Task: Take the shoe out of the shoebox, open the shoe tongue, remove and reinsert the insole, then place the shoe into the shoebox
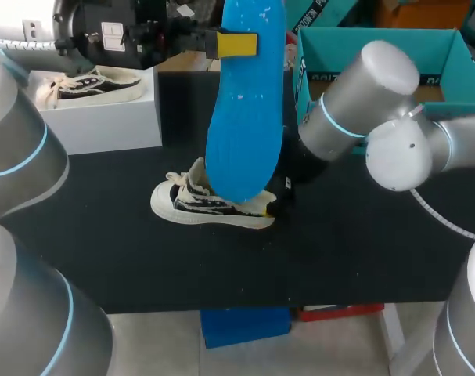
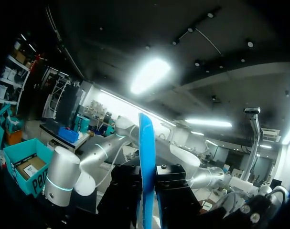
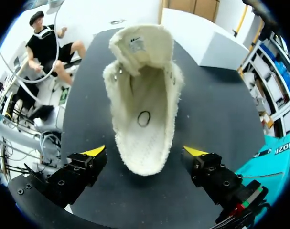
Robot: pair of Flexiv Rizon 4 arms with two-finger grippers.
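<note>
A long blue insole (image 1: 245,117) hangs upright high above the table, with my left gripper (image 1: 239,45) shut on its upper end. In the left wrist view the insole (image 2: 146,157) stands edge-on, clamped between the black fingers (image 2: 176,191). Under it, a cream and black canvas shoe (image 1: 210,205) rests on the black table. My right arm (image 1: 339,117) comes down to the heel. In the right wrist view the shoe (image 3: 142,109) shows its bare inside, tongue folded forward. My right gripper (image 3: 145,151) is open, a fingertip either side of the heel, neither touching.
The teal shoebox (image 1: 378,39) stands open at the back right, behind my right arm. At the back left, a white box (image 1: 96,117) carries a second shoe (image 1: 92,84). Bare black tabletop (image 1: 362,251) lies in front of the shoe.
</note>
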